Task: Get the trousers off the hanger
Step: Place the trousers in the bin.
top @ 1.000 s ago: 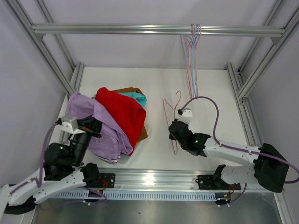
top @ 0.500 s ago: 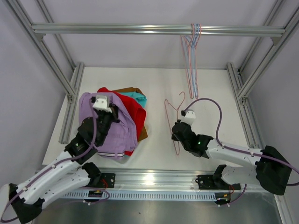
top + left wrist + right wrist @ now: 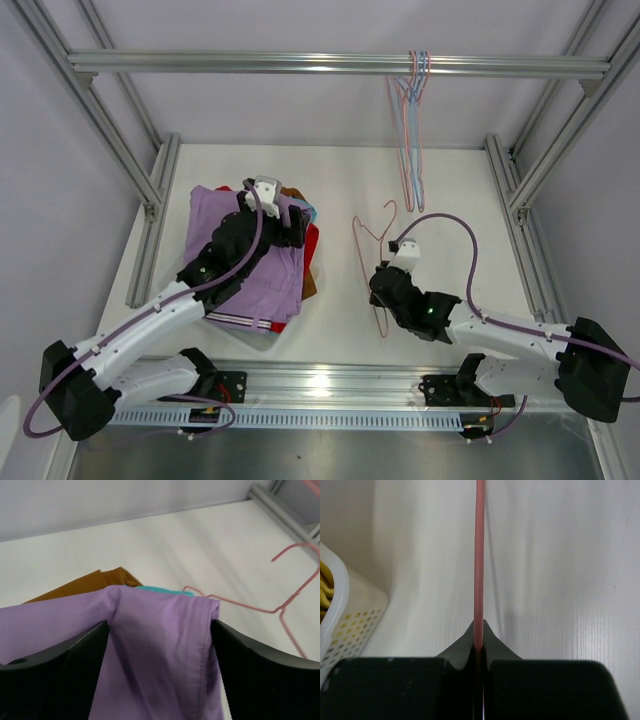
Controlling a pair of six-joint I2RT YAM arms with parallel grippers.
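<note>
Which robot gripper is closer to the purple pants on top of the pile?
Left. The left gripper hangs open right over the lilac trousers, cloth between its jaws. The right gripper is off to the side, shut on the pink hanger.

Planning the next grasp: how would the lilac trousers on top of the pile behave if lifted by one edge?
Probably floppy: the lilac trousers crease and drape over the pile. Likely light, being thin cloth. Lifted by one edge they would probably unfold.

White tabletop [image 3: 460,200] sat inside an aluminium extrusion frame [image 3: 330,64], plain pale walls [image 3: 300,110] all round, soft even light.
</note>
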